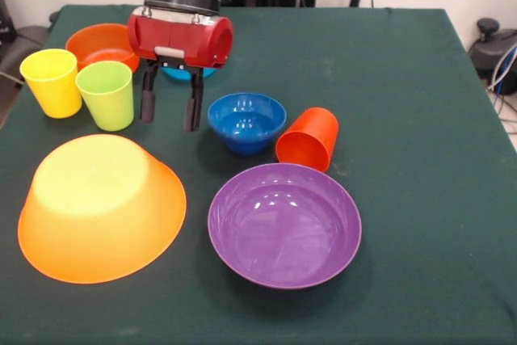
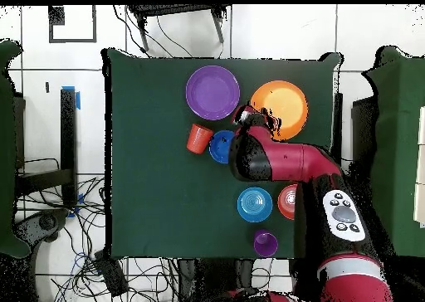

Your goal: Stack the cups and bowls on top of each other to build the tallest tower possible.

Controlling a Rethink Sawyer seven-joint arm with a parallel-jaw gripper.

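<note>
While arm point(image 1: 182, 6) hides light blue bowl point(image 1: 187, 73).

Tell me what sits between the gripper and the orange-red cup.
In the front view, the dark blue bowl stands upright between the gripper and the orange-red cup, which lies tipped.

The very large yellow-orange bowl point(image 1: 101, 208) lies upside down at the near left of the bench. Beside it the wide purple bowl point(image 1: 284, 225) sits upright and empty. Just behind the purple one, the orange-red cup point(image 1: 308, 139) lies tipped on its side, next to the upright dark blue bowl point(image 1: 246, 123). The yellow cup point(image 1: 52, 82) and the lime green cup point(image 1: 106, 94) stand upright, touching, in front of the small orange bowl point(image 1: 101, 45). In the overhead view a light blue bowl point(image 2: 254, 204) and a purple cup point(image 2: 266, 243) stand apart. Nothing is stacked.
</note>
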